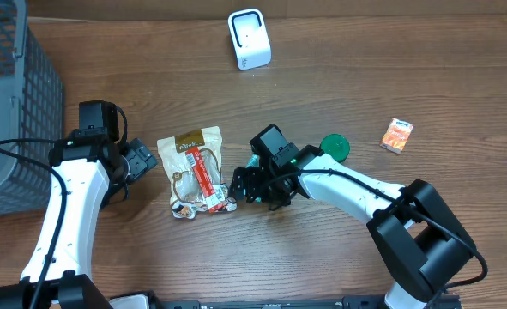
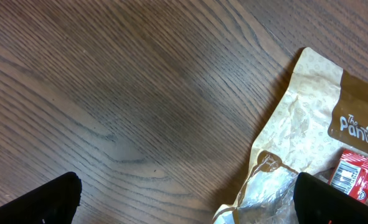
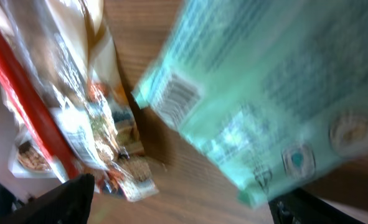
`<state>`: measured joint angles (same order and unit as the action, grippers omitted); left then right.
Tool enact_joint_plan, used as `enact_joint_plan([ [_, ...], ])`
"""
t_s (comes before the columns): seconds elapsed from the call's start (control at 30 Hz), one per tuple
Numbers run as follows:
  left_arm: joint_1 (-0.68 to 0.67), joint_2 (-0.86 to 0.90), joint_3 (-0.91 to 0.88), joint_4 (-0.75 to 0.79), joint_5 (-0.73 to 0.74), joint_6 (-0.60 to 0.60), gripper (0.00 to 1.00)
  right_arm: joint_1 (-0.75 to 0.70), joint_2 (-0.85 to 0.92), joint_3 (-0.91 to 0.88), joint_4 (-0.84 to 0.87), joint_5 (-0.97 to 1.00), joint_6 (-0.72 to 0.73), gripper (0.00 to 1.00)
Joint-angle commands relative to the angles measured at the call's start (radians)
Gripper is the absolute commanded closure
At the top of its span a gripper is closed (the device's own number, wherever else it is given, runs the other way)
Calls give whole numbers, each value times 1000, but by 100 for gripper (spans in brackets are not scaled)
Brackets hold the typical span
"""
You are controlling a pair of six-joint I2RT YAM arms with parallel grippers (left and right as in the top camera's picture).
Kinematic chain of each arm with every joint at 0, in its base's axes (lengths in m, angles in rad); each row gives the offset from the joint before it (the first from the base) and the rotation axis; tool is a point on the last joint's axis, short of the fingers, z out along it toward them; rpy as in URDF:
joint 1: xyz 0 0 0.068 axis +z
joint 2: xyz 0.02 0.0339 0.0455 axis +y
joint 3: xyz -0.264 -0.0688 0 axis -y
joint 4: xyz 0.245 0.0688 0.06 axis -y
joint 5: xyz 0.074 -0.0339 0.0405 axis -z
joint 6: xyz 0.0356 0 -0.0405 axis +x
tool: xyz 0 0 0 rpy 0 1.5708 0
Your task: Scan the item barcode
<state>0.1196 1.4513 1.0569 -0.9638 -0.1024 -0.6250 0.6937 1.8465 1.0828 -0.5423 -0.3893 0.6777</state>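
A: Item position?
B: Teal packet (image 3: 264, 93) lies between the wide-parted jaws of the right gripper (image 3: 180, 199), just right of the snack pouch (image 1: 197, 172). Contact with either finger: cannot tell, view blurred. Barcode (image 3: 179, 96) on its near corner; other print unreadable.
A: Pouch contents, print?
B: Flat on the table (image 2: 109, 93). Clear window shows no snack pieces. Kraft panel reads "The Pan…", cut off. Red packet on top carries a small barcode.
A: Left side?
B: Left gripper (image 2: 184, 199) spread open over bare wood beside the pouch. Grey mesh basket (image 1: 13, 112) far left; contents not discernible.
A: Rest?
B: White scanner (image 1: 249, 39) upright, well apart. Green round lid (image 1: 334, 148) and orange packet (image 1: 397, 135) to the right.
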Motion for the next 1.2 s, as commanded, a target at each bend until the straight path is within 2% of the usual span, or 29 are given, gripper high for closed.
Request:
enact_joint_plan([
  [0.0,2,0,-2,0,-12,13,0,0,-37,49,-106,40,-106,10],
  [0.17,2,0,-2,0,-12,12,0,0,-98,154,-262,222,-248,10],
  [0.27,2,0,-2,0,-12,13,0,0,-115,171,-209,301,-394,9],
  [0.4,2,0,-2,0,-12,12,0,0,-101,164,-95,440,-472,10],
  [0.47,2,0,-2,0,-12,13,0,0,-84,164,-56,500,-472,13],
  [0.53,2,0,-1,0,-12,13,0,0,-58,164,-18,536,-470,25],
  [0.6,2,0,-2,0,-12,12,0,0,-25,162,8,560,-469,29],
  [0.73,2,0,-2,0,-12,13,0,-2,22,161,21,653,-416,28],
  [0.87,2,0,-2,0,-12,13,0,-9,32,160,11,657,-415,27],
  [0.93,2,0,-2,0,-12,13,0,-11,32,160,-17,650,-388,21],
  [1.17,2,0,-2,0,-12,13,0,-16,34,141,-27,650,-362,17],
])
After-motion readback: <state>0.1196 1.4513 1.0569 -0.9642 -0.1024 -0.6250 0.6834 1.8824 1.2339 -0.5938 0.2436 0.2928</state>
